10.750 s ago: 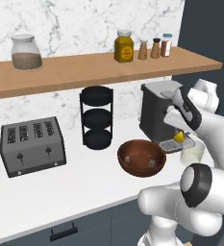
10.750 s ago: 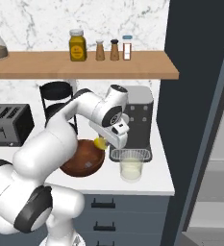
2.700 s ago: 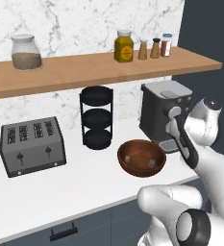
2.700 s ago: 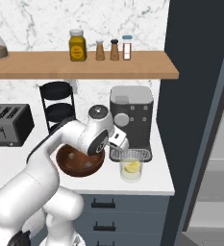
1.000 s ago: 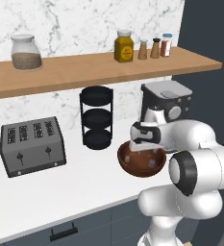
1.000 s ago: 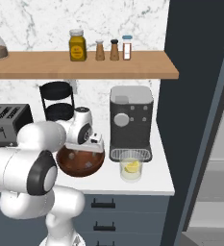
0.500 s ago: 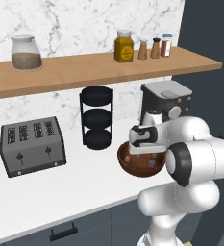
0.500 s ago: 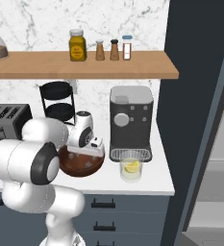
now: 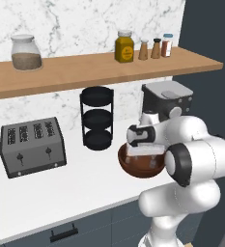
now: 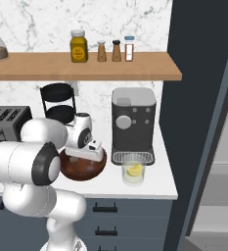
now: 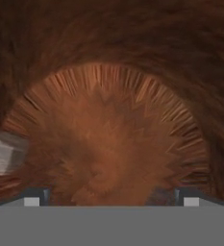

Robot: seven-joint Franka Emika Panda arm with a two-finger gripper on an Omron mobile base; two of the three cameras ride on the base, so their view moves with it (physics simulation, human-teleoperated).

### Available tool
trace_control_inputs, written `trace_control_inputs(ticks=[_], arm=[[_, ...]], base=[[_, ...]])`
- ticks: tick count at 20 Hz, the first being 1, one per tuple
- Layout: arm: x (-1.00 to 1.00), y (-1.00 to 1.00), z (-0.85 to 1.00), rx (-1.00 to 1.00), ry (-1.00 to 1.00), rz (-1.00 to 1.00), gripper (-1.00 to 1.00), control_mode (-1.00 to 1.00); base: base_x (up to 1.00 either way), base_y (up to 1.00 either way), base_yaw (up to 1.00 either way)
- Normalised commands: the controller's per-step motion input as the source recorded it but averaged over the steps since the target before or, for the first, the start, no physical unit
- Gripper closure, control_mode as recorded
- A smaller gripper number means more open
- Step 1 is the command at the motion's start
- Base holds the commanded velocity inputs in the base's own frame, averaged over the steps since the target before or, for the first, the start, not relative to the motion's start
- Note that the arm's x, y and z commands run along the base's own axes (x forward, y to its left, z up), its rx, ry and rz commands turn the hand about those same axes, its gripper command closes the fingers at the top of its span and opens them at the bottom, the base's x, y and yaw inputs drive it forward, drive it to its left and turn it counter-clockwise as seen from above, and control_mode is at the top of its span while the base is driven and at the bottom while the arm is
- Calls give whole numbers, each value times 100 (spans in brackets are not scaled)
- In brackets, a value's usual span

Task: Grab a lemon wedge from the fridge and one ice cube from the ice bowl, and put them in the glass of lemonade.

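Ice cube: small pale grey-white cube, at the left edge of the hand view, lying on the bowl's inner floor, off to one side of the fingers' line.
Ice bowl: wide round dark reddish-brown wooden bowl, on the white desk just left of the glass.
Fingers: gripper down inside the bowl, fingers spread wide, grasping nothing; tips show at the bottom corners of the hand view.
Glass of lemonade: short clear tumbler with pale liquid, in front of the grey coffee machine; a yellow piece already floats in it, likely the lemon wedge.
Step (judged): ice pick-up, another cube already between the fingers.
That cube sits inside the span; closing here would catch it.
Risk: sideways correction could nudge the cube along the curved wall or drag the bowl against the glass.
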Motion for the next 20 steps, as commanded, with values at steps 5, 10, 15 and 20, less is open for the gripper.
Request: trace_control_inputs(ticks=[5,10,15,20], arm=[[-23,27,1,-1,0,0,-100,-100],[-5,-6,4,-10,13,0,-100,-100],[1,-12,31,-6,22,-1,-100,-100],[1,-13,33,-1,28,-2,-100,-100]], base=[[0,0,0],[0,0,0],[0,0,0],[0,0,0]])
